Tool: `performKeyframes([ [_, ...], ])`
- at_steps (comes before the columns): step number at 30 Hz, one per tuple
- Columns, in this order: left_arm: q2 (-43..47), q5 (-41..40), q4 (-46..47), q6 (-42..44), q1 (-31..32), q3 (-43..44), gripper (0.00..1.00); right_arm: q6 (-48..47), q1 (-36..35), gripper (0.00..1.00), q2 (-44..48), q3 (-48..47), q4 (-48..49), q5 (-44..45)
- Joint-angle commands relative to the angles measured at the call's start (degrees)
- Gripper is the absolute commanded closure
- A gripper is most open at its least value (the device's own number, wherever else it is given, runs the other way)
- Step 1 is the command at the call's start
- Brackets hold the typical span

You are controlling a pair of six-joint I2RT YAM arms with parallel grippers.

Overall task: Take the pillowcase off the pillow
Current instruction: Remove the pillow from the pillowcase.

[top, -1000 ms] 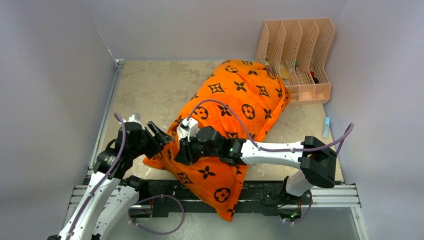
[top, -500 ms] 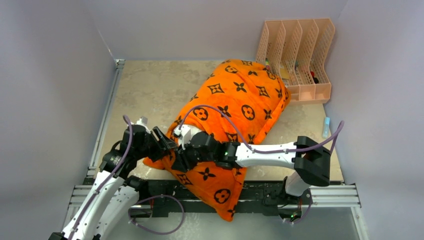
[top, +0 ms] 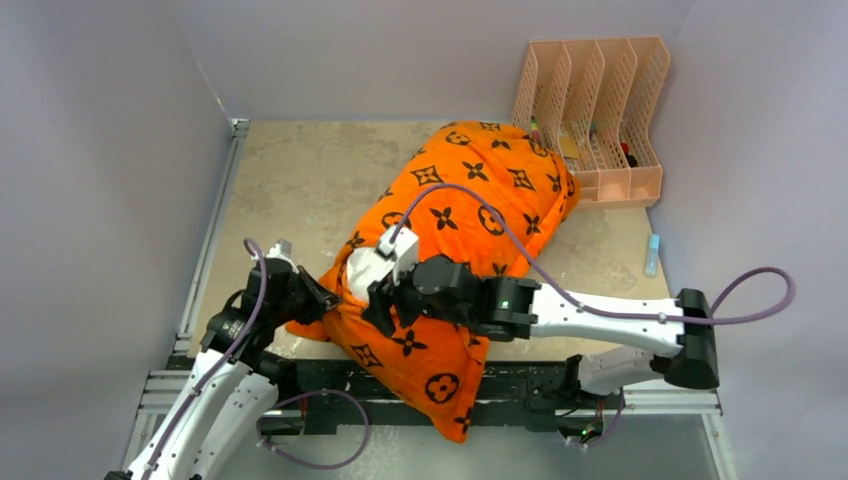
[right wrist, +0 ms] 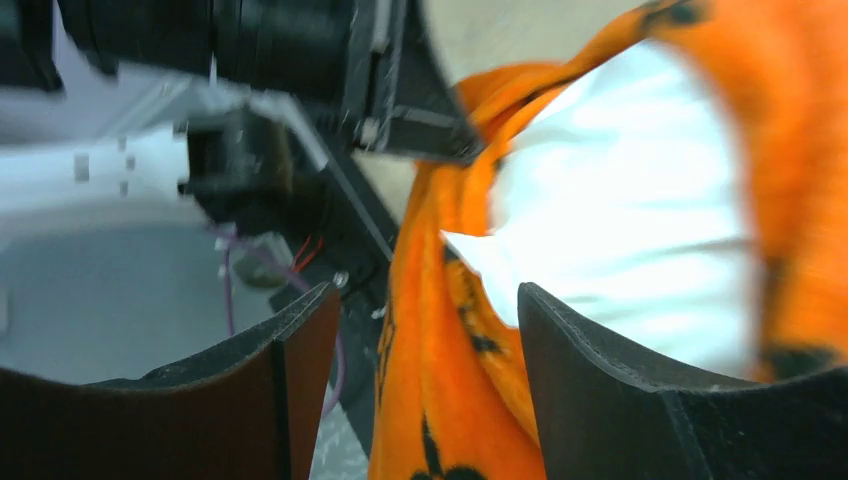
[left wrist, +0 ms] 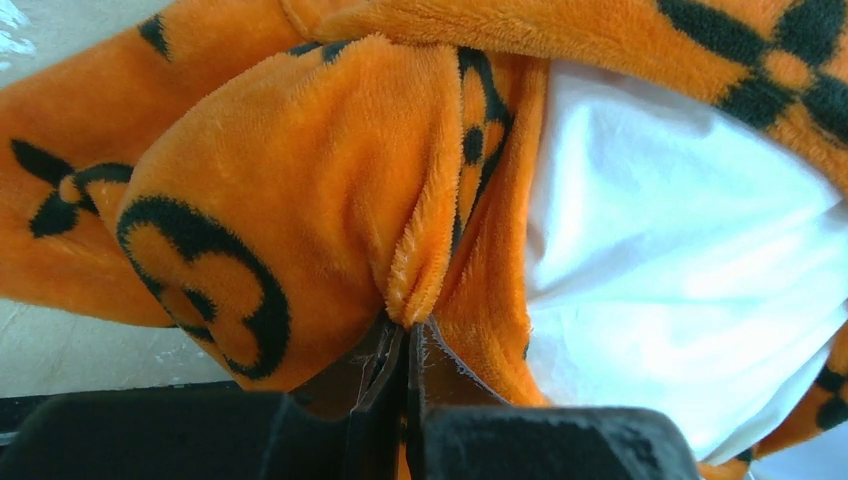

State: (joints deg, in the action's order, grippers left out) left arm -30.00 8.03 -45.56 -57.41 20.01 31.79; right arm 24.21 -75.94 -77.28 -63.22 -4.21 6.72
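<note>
The orange pillowcase (top: 470, 200) with black motifs lies diagonally across the table, still covering most of the pillow. A patch of white pillow (top: 358, 270) shows at its near-left opening. My left gripper (top: 322, 299) is shut on a fold of the pillowcase's edge (left wrist: 420, 270), with the pillow (left wrist: 680, 270) bulging just to the right. My right gripper (top: 385, 305) hovers over the same opening with its jaws wide apart (right wrist: 425, 300). An orange flap (right wrist: 450, 400) hangs loose between them and the pillow (right wrist: 620, 210) lies beyond.
A peach file rack (top: 595, 110) stands at the back right, touching the pillowcase's far end. A small blue object (top: 652, 255) lies near the right wall. Grey walls close in the table on three sides. The black rail (top: 520, 385) runs along the near edge.
My left gripper has closed on the pillowcase's edge. My right gripper has opened and shifted slightly right, its arm stretching out. White pillow now shows at the opening.
</note>
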Motion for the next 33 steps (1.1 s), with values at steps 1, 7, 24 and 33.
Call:
performKeyframes([
  [1,1.6,-2.7,-5.4,2.1,0.0,-2.2,1.0,3.9,0.8,0.32,2.1,-8.4,-16.3,22.0],
  [7,2.3,-1.6,-4.4,1.9,0.0,-2.9,1.0,9.2,1.1,0.33,-7.9,-17.7,-23.7,18.1],
  [24,4.1,-1.8,-6.6,2.1,0.0,-2.6,1.0,53.1,6.9,0.01,-44.8,-58.6,-75.3,39.7],
  [33,4.3,-0.6,-5.5,1.9,0.0,-3.4,1.0,71.8,9.8,0.01,-37.4,-45.2,-75.1,47.1],
])
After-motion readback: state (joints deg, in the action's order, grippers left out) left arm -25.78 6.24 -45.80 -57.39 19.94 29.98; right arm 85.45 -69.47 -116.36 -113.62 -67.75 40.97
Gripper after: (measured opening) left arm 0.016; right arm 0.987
